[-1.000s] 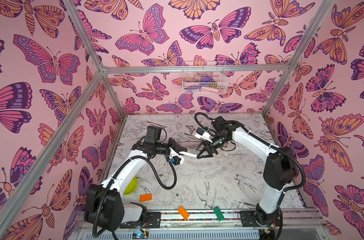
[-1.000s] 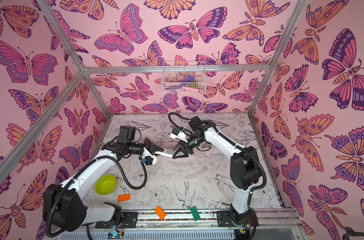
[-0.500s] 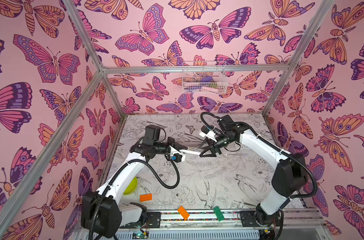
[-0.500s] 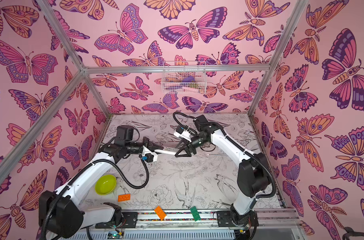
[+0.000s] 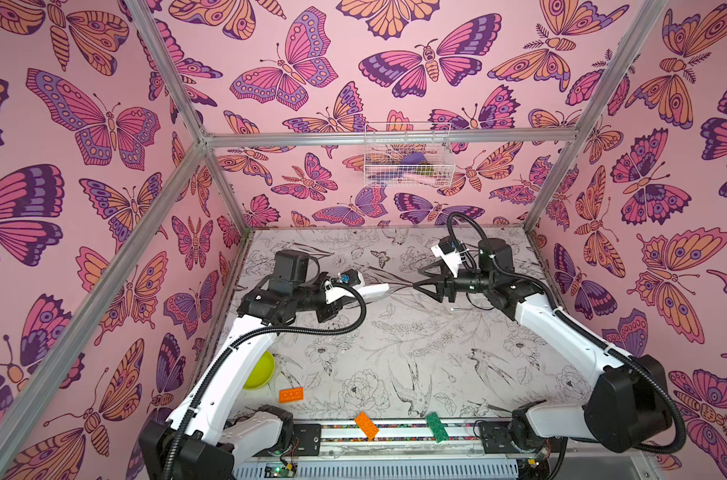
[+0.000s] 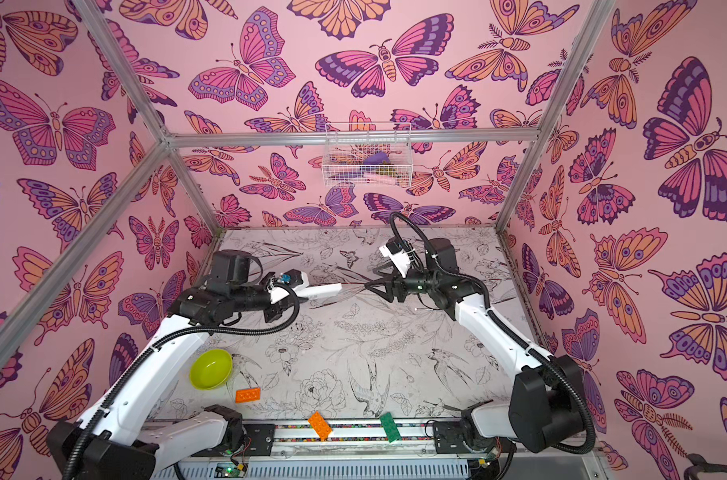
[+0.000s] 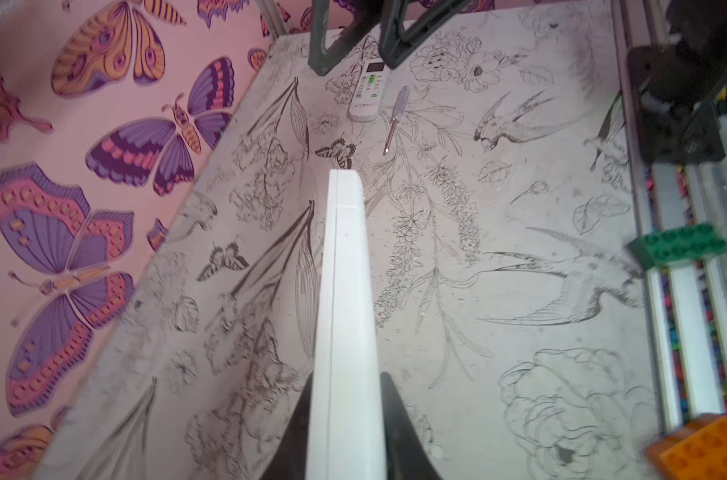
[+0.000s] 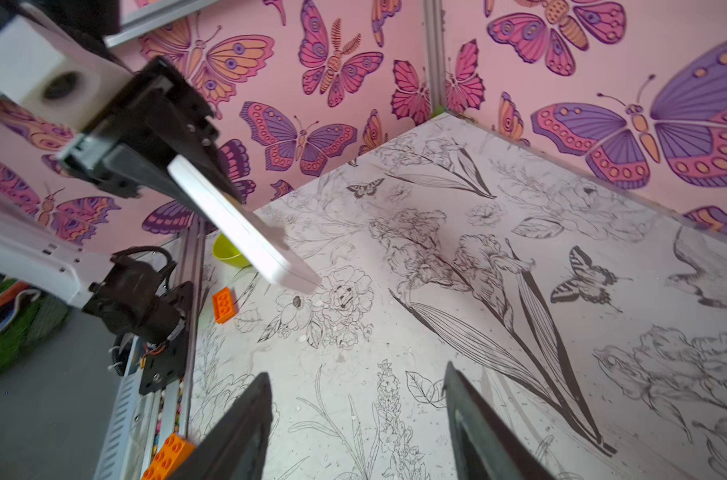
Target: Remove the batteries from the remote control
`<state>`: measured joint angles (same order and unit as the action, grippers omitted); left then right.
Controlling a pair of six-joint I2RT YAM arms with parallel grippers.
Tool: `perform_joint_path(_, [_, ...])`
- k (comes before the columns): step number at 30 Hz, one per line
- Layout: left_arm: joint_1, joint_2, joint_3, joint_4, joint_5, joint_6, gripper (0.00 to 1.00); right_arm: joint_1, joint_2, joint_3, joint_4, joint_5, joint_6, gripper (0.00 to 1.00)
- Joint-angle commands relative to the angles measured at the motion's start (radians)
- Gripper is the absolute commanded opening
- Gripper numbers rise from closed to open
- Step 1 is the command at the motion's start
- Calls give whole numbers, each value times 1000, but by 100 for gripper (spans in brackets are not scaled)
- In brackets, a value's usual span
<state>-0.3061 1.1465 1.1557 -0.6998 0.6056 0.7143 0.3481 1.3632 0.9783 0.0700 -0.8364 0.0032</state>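
Note:
My left gripper point(image 5: 345, 293) point(image 7: 345, 378) is shut on one end of a white remote control point(image 5: 370, 289) point(image 6: 324, 289), which it holds level above the table. In the left wrist view that remote shows edge-on, with a seam along its side. My right gripper point(image 5: 416, 278) point(image 8: 357, 372) stands open a short way beyond the remote's free end point(image 8: 287, 272), with nothing between its fingers. The batteries are hidden. In the left wrist view a second white remote point(image 7: 368, 89) lies on the table, beside a clear-handled screwdriver point(image 7: 395, 118).
A yellow-green bowl point(image 5: 260, 370) sits at the front left, partly under my left arm. Two orange bricks point(image 5: 291, 394) point(image 5: 366, 424) and a green brick point(image 5: 436, 427) lie along the front rail. A wire basket point(image 5: 407, 156) hangs on the back wall.
My right gripper has drawn back to the right, off the remote's free end, and its jaws have widened. The left gripper keeps its hold and has raised the remote slightly.

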Motion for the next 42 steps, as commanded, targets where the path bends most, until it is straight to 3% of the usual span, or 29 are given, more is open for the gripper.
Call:
perform_joint_path(1, [6, 5, 20, -130, -12, -338, 0, 22, 4, -45, 264, 119, 213, 66])
perform_joint_path(5, [20, 4, -54, -94, 43, -459, 0, 88, 33, -52, 274, 161, 235, 66])
perform_joint_path(10, [171, -5, -186, 104, 178, -722, 0, 130, 86, -68, 320, 141, 313, 66])
perform_joint_path(16, [227, 4, -342, 294, 324, -830, 0, 212, 150, -97, 383, 161, 371, 66])
perform_joint_path(22, [273, -41, -509, 507, 381, -984, 0, 227, 297, -89, 485, 118, 591, 65])
perform_joint_path(26, [287, -62, -565, 538, 385, -987, 0, 247, 344, -112, 569, 129, 674, 65])
perform_joint_path(42, [297, -63, -628, 618, 393, -1010, 0, 302, 515, 17, 572, 37, 686, 62])
